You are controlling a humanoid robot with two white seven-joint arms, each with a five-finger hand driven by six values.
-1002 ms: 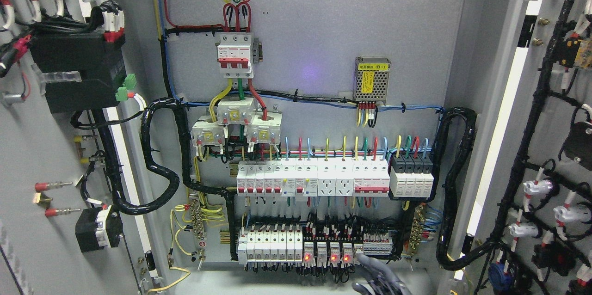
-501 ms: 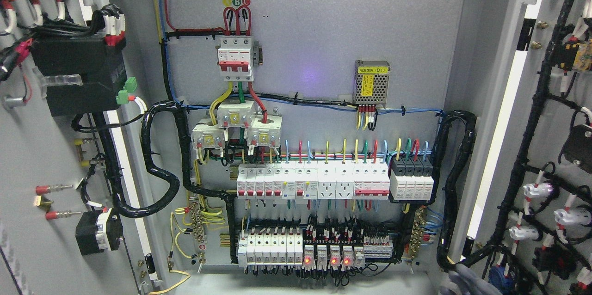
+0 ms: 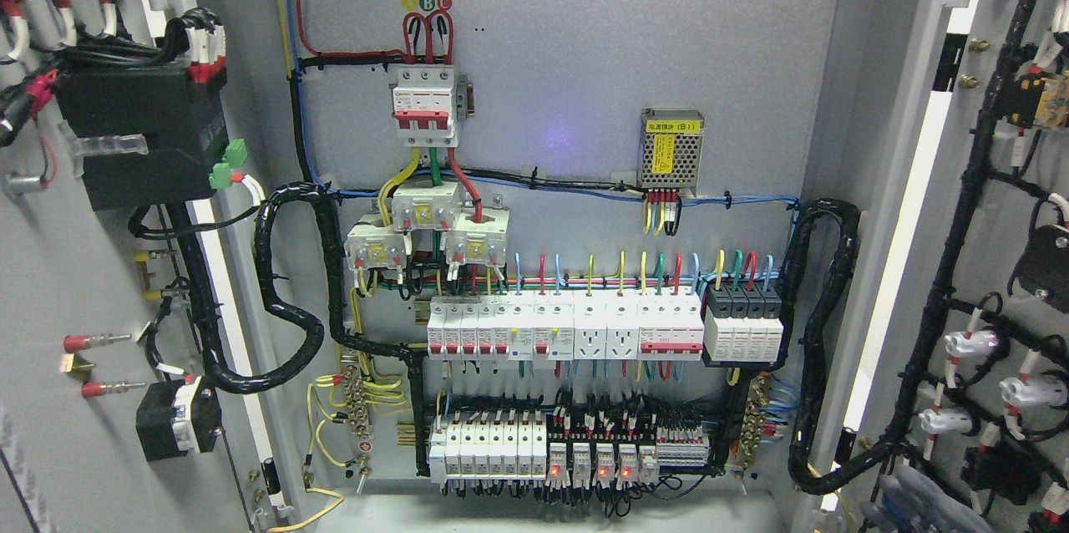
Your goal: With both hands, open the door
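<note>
At bottom right, right hand (image 3: 914, 504) rests against right door (image 3: 1002, 266), fingers spread.

Both cabinet doors stand wide open, the left door (image 3: 75, 399) and right door (image 3: 994, 207) flanking the wired back panel (image 3: 585, 57). A grey hand (image 3: 919, 504) shows blurred at the lower right, before the right door's wiring.

Grey doors (image 3: 50, 282), black looms (image 3: 292, 324), perhaps grey hand (image 3: 914, 500).

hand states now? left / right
Left: not in view.
Right hand: blurred at the bottom edge, against the inside of the right door; grip cannot be told.
</note>
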